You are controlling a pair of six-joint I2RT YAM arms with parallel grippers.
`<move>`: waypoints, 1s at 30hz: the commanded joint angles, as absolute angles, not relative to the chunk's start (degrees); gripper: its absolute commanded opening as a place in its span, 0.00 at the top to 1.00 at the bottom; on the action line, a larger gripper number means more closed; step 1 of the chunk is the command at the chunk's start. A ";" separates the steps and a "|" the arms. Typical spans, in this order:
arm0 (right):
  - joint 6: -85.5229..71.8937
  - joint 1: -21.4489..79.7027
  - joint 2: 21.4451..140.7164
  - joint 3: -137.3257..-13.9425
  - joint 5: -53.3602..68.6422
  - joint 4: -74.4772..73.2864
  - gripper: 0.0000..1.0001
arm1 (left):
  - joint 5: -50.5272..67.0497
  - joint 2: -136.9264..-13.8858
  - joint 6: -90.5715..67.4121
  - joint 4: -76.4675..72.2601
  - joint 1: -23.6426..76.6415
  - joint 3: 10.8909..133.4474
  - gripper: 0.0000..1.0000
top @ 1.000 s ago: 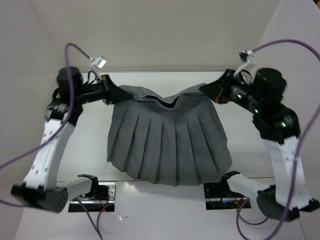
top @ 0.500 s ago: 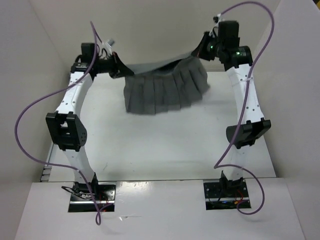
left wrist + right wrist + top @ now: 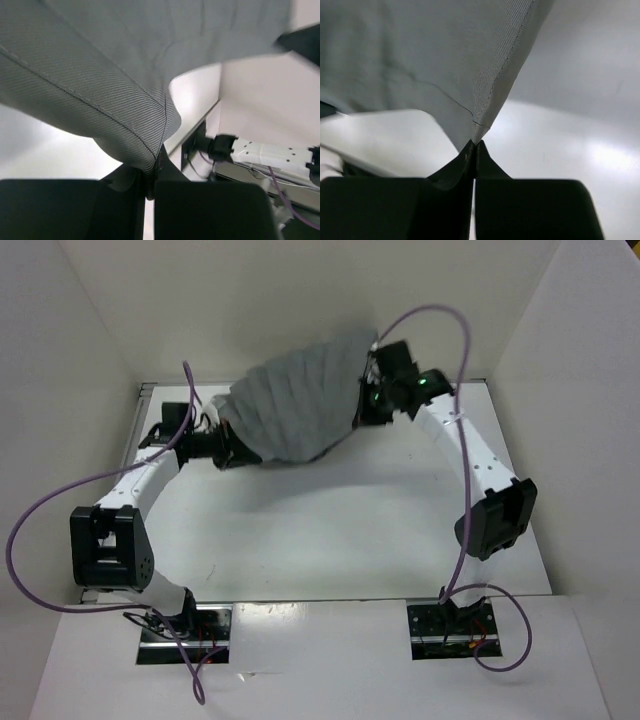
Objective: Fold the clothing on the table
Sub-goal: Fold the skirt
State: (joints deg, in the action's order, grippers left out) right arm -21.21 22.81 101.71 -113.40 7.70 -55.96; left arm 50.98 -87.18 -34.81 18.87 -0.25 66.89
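Only in the top view is the whole pleated grey skirt [image 3: 295, 405] seen. It is held up above the far part of the table [image 3: 330, 530], stretched between the 2 hands. Its long axis is set diagonally, from the left hand [image 3: 236, 449] toward the far-left corner up to the right hand [image 3: 361, 410] near the middle of the far edge. The pleats are fanned across that line, and the cloth is bulged toward the back wall [image 3: 300, 300]. Whether any part touches the table cannot be told.

The grips, hidden from above, are given by the wrist views. The left hand is seen closed on a stitched fold of the skirt. The right hand is closed on a hemmed corner, where twill weave and seam thread are visible.
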 commanded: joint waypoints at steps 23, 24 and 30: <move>-32.70 21.29 77.42 -72.85 16.53 -53.63 1.00 | 45.00 -72.15 -29.00 36.39 -1.31 51.06 1.00; -32.17 20.66 79.17 -73.47 16.52 -53.09 1.00 | 43.61 -72.77 -29.70 35.52 -1.32 52.02 1.00; -29.01 16.96 86.91 -78.57 16.00 -46.52 0.97 | 42.36 -82.25 -34.00 27.00 -1.32 56.50 1.00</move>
State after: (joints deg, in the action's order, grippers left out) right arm -31.99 18.35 84.79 -75.13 17.54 -52.80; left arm 43.97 -78.63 -31.33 33.19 -0.73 53.93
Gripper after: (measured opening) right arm 0.028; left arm 0.045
